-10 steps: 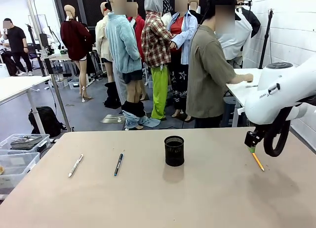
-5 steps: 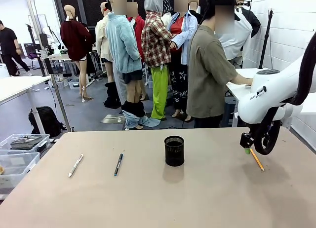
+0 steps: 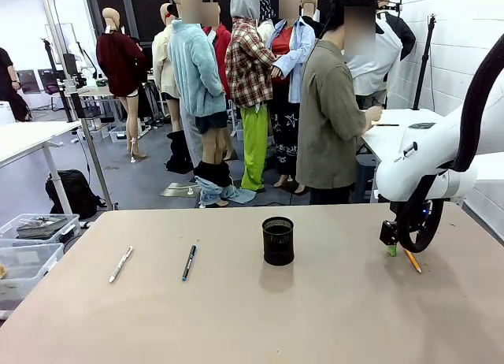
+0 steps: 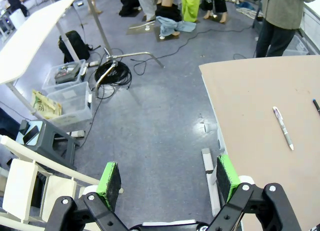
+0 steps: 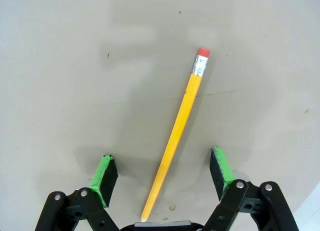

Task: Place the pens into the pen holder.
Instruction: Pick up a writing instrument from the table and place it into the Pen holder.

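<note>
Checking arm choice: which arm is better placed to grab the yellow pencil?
Right. The right gripper is down at the table, open jaws either side of the yellow pencil. The left gripper hangs beyond the table's edge.

right end effector (image 3: 391,250) has dropped lower, straddling the yellow pencil (image 5: 177,126)

The bench (image 3: 236,325) has a matt, smooth beige top with a few small dark specks. The pencil (image 5: 176,128) looks like wood under glossy yellow paint, with a ribbed metal band and a dull pink rubber end. The pen holder (image 3: 278,240) is black mesh, matt. The pads (image 5: 105,173) of the right claw (image 5: 162,163) are matt green, on black links with shiny rivets. The right arm (image 3: 421,163) has a glossy white shell.
</note>
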`<state>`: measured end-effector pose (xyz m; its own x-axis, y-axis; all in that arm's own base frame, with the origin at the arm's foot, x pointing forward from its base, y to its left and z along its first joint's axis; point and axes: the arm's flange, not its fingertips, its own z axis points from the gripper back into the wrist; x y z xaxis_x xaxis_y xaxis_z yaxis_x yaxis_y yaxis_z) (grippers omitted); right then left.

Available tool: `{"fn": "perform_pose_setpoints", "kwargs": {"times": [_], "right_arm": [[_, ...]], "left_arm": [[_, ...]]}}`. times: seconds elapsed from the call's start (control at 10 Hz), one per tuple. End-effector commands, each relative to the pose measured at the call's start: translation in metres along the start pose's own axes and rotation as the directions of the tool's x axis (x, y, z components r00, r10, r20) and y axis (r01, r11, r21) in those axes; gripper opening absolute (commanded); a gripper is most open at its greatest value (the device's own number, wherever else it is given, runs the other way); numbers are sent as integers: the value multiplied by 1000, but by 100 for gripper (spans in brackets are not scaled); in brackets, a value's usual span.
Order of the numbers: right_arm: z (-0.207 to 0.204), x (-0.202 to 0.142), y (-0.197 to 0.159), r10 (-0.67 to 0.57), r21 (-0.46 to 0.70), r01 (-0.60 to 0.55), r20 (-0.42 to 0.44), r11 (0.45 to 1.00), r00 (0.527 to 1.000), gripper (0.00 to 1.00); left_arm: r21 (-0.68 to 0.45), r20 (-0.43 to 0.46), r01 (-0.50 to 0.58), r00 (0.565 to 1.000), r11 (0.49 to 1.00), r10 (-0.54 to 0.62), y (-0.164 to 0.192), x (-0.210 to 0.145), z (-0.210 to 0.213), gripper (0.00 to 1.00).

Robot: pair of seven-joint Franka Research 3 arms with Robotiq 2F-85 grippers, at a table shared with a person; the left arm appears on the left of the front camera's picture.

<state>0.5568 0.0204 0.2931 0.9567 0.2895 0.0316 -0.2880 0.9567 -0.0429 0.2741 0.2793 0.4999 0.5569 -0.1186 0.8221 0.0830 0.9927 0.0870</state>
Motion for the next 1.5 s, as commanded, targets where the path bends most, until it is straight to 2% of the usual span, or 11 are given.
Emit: {"fn": "perform_pose_setpoints", "kwargs": {"times": [0.0, 0.2, 0.3, 0.7, 0.9, 1.1, 1.3, 1.4], "right_arm": [[-1, 5, -9, 4, 36, -4, -2, 999, 1000, 53], [1, 7, -11, 20, 41, -19, -13, 999, 1000, 13], [1, 8, -12, 28, 52, -27, -24, 998, 999, 0], [0, 10, -9, 66, 64, -62, -66, 996, 996, 0], [9, 8, -7, 120, 75, -116, -48, 990, 992, 0], [36, -7, -11, 274, 104, -281, 83, 954, 958, 0], [68, -17, -14, 404, 94, -430, 215, 898, 889, 0], [81, -21, -11, 489, 93, -543, 330, 834, 807, 0]], "left_arm": [[9, 1, -17, 1000, 1000, 17, 1, 0, -2, 100], [9, 1, -17, 1000, 1000, 17, 1, 0, -2, 100], [9, 1, -17, 1000, 1000, 17, 1, 0, -2, 100], [9, 1, -17, 1000, 1000, 17, 1, 0, -2, 100], [9, 1, -17, 1000, 1000, 17, 1, 0, -2, 100], [9, 1, -17, 1000, 1000, 17, 1, 0, -2, 100], [9, 1, -17, 1000, 1000, 17, 1, 0, -2, 100], [9, 1, -17, 1000, 1000, 17, 1, 0, -2, 100]]}}
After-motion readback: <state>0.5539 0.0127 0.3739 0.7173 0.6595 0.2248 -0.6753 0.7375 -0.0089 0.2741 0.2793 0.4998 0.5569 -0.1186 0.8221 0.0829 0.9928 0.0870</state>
